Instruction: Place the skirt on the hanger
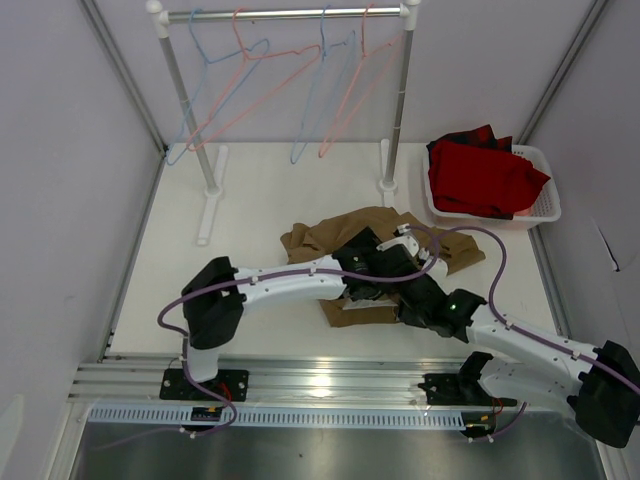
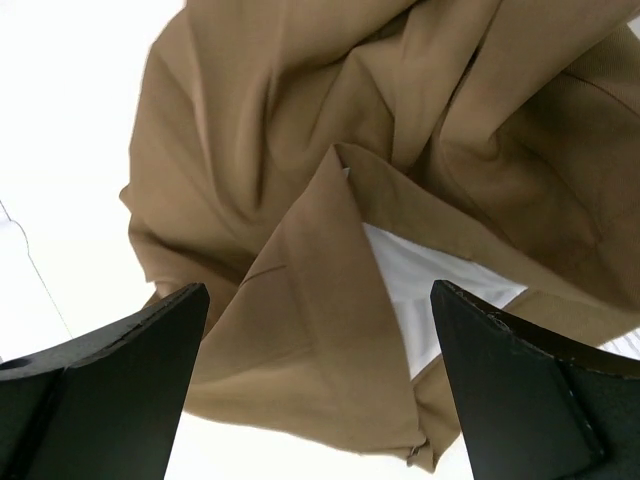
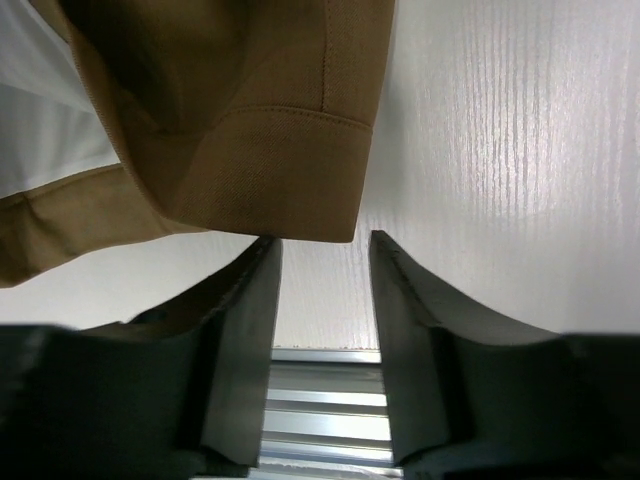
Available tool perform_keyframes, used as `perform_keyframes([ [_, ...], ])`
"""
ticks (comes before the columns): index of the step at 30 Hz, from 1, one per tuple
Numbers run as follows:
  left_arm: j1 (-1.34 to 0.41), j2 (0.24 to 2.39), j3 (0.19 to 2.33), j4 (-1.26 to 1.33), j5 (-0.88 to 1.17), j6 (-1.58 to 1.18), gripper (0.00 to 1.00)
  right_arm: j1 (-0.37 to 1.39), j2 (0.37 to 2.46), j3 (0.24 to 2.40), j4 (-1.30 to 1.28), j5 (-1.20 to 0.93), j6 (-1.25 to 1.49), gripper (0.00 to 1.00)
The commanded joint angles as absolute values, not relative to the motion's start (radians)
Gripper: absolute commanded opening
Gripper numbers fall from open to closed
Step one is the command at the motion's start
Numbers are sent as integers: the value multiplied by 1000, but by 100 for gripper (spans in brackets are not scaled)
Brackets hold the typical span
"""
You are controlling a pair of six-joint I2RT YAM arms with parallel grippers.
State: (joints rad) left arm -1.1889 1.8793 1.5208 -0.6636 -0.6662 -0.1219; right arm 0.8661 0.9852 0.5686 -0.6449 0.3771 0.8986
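The tan skirt [image 1: 325, 235] lies crumpled mid-table, with pale lining [image 2: 420, 275] showing inside a fold. My left gripper [image 1: 368, 278] hovers over it, open wide [image 2: 320, 290], with cloth under the gap and no contact. My right gripper [image 1: 390, 303] is low at the skirt's near edge. Its jaws [image 3: 325, 240] stand partly apart with nothing between them. The stitched hem corner [image 3: 270, 170] sits just past the fingertips. Two salmon-pink hangers [image 1: 255, 97] [image 1: 352, 100] hang on the rack at the back.
Light blue hangers [image 1: 205, 90] share the white rack [image 1: 400, 100] on its two feet. A white basket [image 1: 545, 205] with a red garment [image 1: 485, 175] stands at the right. An aluminium rail [image 3: 330, 400] runs along the near edge. White walls close both sides.
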Motion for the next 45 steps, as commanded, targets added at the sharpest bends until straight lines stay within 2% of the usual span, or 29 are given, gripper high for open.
perform_keyframes([
  [1,-1177,1919,1580,-699,-663,-81,99,867,988,558,-583,402,920,42],
  [4,-1149,1942,1585,-710,-634,-80,99,867,988,546,-568,402,927,38],
  [11,-1121,1973,1598,-716,-584,-43,99,867,973,519,-535,407,936,36],
  [17,-1091,1988,1586,-735,-575,-46,89,864,974,502,-500,411,945,32],
  [22,-1077,1957,1562,-739,-591,-58,68,858,970,511,-497,422,936,25],
  [24,-1074,1936,1546,-742,-606,-66,50,853,968,525,-508,423,928,20],
  [25,-1074,1927,1542,-742,-606,-69,50,853,968,531,-508,425,925,18],
  [26,-1072,1921,1536,-742,-607,-74,42,854,968,538,-515,426,923,17],
  [28,-1071,1904,1517,-745,-614,-87,35,853,965,563,-535,436,913,12],
  [29,-1068,1887,1502,-747,-615,-98,27,853,965,572,-541,440,911,9],
  [33,-1063,1833,1460,-758,-623,-123,15,850,965,621,-577,463,884,1],
  [35,-1062,1787,1442,-761,-626,-139,7,847,965,655,-595,471,867,0],
  [38,-1051,1738,1417,-767,-608,-162,1,844,968,709,-618,480,839,0],
  [45,-1032,1530,1387,-801,-555,-210,0,857,942,922,-738,521,758,0],
])
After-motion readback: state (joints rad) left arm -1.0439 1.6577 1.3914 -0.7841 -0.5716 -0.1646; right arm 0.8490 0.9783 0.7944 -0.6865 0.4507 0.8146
